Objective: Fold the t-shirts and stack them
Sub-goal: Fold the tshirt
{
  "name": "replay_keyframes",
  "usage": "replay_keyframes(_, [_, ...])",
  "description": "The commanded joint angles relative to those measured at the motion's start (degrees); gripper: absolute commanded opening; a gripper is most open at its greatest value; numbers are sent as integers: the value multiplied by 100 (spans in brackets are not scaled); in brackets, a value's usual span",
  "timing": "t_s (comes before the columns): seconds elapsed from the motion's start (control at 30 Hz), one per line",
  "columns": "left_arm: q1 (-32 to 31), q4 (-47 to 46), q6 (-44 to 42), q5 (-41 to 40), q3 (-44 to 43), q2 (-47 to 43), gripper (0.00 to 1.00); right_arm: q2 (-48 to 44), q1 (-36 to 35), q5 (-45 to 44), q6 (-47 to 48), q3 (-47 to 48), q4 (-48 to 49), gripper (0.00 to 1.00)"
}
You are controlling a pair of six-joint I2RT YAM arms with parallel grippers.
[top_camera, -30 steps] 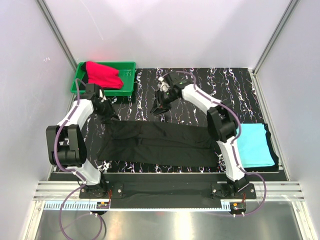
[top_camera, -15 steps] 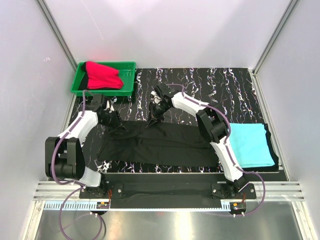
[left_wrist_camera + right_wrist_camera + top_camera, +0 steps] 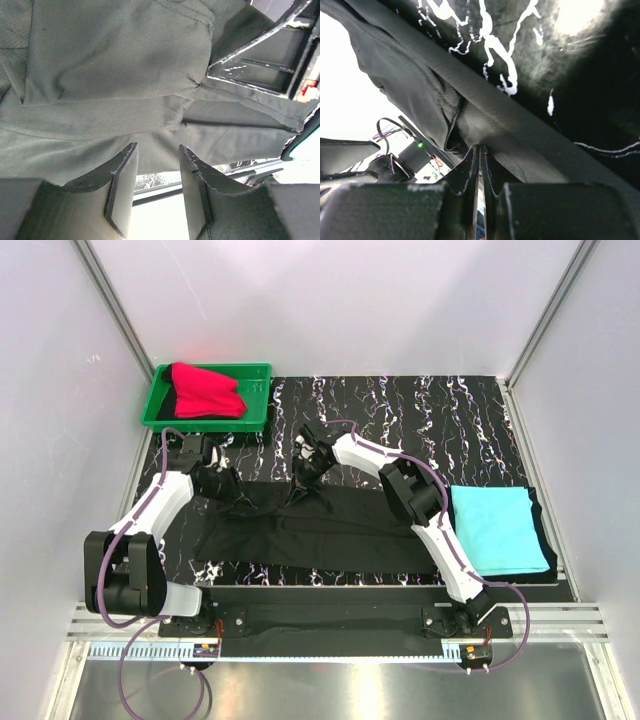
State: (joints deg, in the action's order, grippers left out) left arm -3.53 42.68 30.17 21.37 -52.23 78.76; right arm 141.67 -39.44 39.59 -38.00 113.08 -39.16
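Black soft cloth t-shirt (image 3: 320,530): spread flat for folding, pinched inside far hem by right gripper (image 3: 480,148); left gripper (image 3: 157,150) parted, empty, just above.

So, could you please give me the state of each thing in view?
black t-shirt, laid out in a long strip
turquoise t-shirt, folded flat
red t-shirt, bunched in green tray
left gripper, open over black t-shirt
right gripper, shut on the cloth inside its far edge
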Motion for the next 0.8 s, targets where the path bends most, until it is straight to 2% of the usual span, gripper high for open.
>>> replay_keyframes(0.0, [10,100,-108,52,-33,-195,43,36,-81,-31,-103,285,84,10])
replay_keyframes(0.53, [98,215,-319,-185,-95,-159,46,19,-310,215,-278,382,101,9])
replay_keyframes(0.77, [133,215,-354,-229,-165,-98,47,-209,-327,207,-287,49,136,9])
